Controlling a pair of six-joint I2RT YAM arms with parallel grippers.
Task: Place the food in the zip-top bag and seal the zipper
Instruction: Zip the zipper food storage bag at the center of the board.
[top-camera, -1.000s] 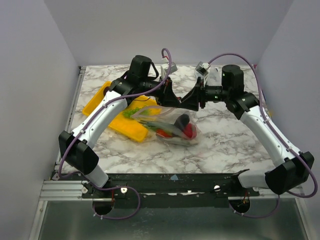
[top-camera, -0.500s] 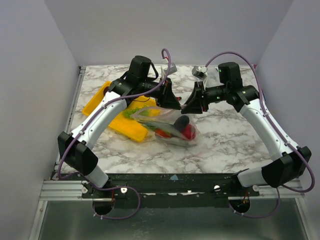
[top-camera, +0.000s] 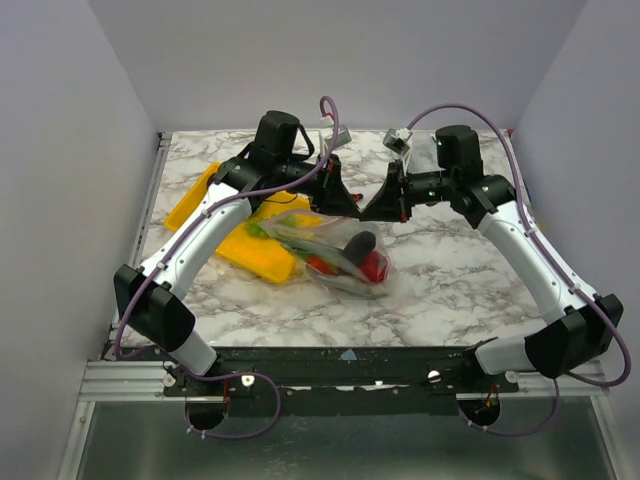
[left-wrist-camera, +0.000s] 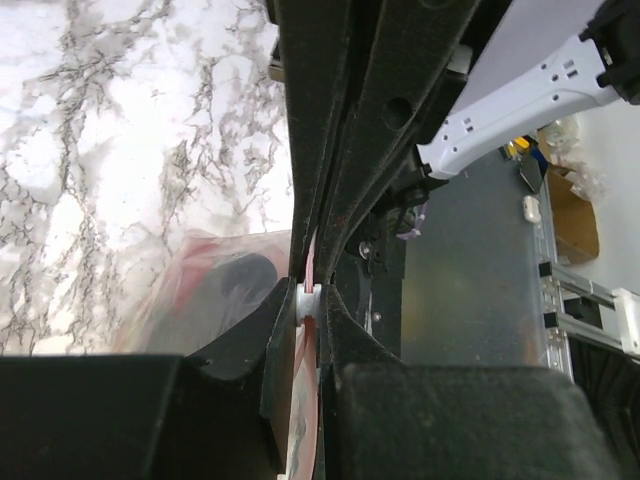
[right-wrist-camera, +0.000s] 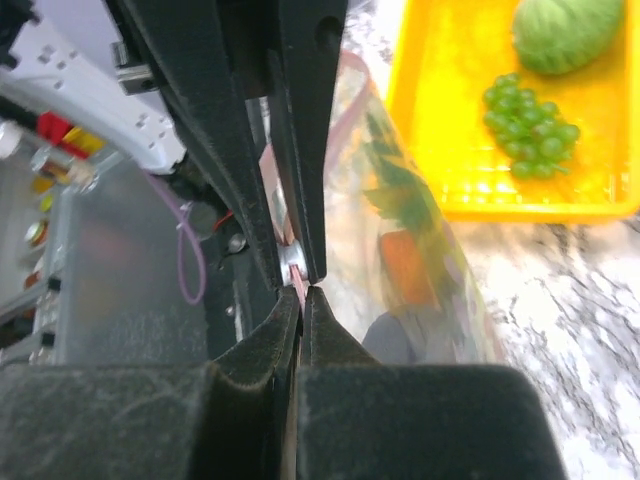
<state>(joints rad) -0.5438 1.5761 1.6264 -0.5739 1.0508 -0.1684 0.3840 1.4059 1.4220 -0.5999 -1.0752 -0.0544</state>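
left hand, right hand, pinching zipper

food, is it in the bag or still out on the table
In: the food lies inside the zip-top bag.

both my arms reach forward over the table and bend inward, so my two wrists meet near the middle at the far side. my left gripper points right and slightly down, my right gripper points left toward it, and the two tips sit just beside each other. in my left wrist view my fingers are pressed nearly flat together, pinching the zipper, a thin pink strip at the mouth of the zip-top bag. in my right wrist view my fingers are likewise closed, with the same pink strip caught between them.
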